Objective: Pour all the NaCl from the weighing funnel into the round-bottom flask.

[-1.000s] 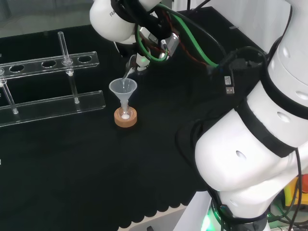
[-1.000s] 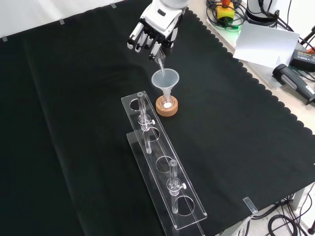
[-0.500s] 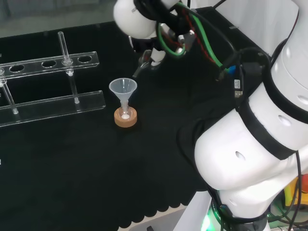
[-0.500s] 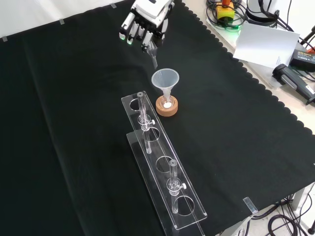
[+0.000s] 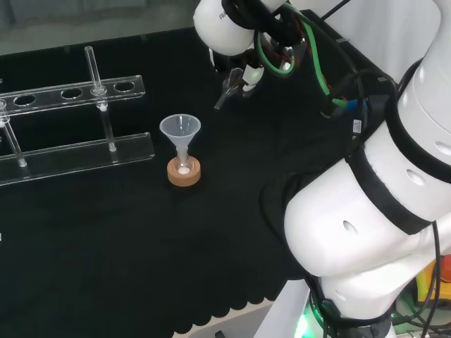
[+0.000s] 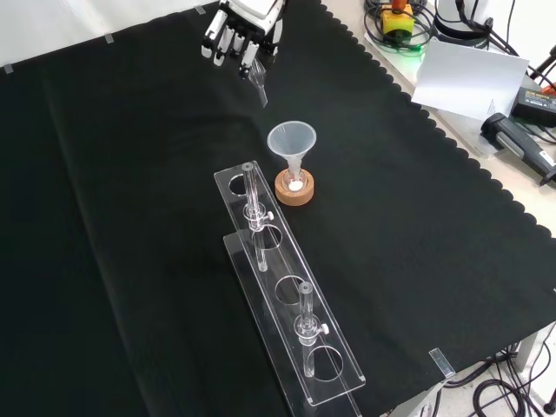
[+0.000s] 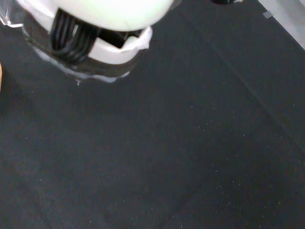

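A clear plastic funnel [image 5: 180,129] [image 6: 291,139] stands in the neck of a small flask on a cork ring [image 5: 184,172] [image 6: 294,190]. White powder [image 5: 184,170] shows at the flask's bottom. The hand [image 6: 240,26] [image 5: 244,73] is in the air, to the upper right of the funnel in the head view and up and left of it in the front view. Its fingers are curled on a clear weighing funnel [image 6: 258,83] [image 5: 222,98], whose spout slants down towards the flask. A blurred white part of the hand [image 7: 95,19] shows over black cloth in the wrist view.
A clear acrylic rack [image 5: 77,149] [image 6: 295,304] with round holes and upright glass tubes [image 5: 92,67] [image 6: 249,193] stands beside the flask, to its left in the head view. Papers and cables [image 6: 469,78] lie past the cloth's scalloped edge.
The hand has drawn sideways away from above the plastic funnel with the weighing funnel in it, moving right in the head view and up and left in the front view.
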### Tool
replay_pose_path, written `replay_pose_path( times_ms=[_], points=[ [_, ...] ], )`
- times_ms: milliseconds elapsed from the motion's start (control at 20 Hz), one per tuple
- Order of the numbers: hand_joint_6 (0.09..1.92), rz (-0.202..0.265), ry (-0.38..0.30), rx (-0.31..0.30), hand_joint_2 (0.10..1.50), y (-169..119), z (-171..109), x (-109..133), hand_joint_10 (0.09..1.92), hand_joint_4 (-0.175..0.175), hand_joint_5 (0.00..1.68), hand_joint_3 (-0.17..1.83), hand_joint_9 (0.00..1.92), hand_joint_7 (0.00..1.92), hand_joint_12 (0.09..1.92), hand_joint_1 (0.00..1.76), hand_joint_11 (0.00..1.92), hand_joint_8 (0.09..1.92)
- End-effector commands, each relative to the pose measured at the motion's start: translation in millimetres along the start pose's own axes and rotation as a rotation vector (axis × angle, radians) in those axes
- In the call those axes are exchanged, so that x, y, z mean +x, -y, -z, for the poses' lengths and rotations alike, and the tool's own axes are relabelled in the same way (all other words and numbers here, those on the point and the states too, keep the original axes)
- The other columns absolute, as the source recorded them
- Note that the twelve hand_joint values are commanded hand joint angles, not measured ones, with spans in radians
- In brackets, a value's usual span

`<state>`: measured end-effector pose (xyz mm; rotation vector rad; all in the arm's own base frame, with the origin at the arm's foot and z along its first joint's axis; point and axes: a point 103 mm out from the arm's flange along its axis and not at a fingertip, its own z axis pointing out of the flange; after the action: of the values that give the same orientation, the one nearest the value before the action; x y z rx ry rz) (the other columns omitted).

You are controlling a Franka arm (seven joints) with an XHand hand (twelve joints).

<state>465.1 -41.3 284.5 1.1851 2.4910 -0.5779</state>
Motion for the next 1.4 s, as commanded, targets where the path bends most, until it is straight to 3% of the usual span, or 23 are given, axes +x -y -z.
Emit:
replay_pose_path(
  times_ms=[50, 550, 900, 1150, 1400],
  points=[
    [0.35, -0.008, 0.022, 0.021, 0.58, -9, 8, 10, 0.09, 0.175, 1.45, 0.69, 1.21, 1.70, 1.52, 1.14, 0.00, 0.09],
    [0.35, 0.028, 0.041, -0.003, 0.57, -3, 0, 2, 0.09, 0.175, 1.45, 0.70, 1.20, 1.70, 1.52, 1.14, 0.00, 0.09],
    [0.35, 0.035, 0.083, 0.025, 0.57, -16, 7, 16, 0.09, 0.175, 1.45, 0.70, 1.20, 1.70, 1.52, 1.14, 0.00, 0.09],
    [0.35, -0.015, 0.043, 0.025, 0.57, -15, 17, 17, 0.09, 0.175, 1.45, 0.70, 1.20, 1.70, 1.52, 1.14, 0.00, 0.09],
    [0.35, -0.037, 0.017, 0.023, 0.57, -7, 16, 10, 0.09, 0.175, 1.45, 0.70, 1.20, 1.71, 1.52, 1.14, 0.00, 0.09]
  ],
)
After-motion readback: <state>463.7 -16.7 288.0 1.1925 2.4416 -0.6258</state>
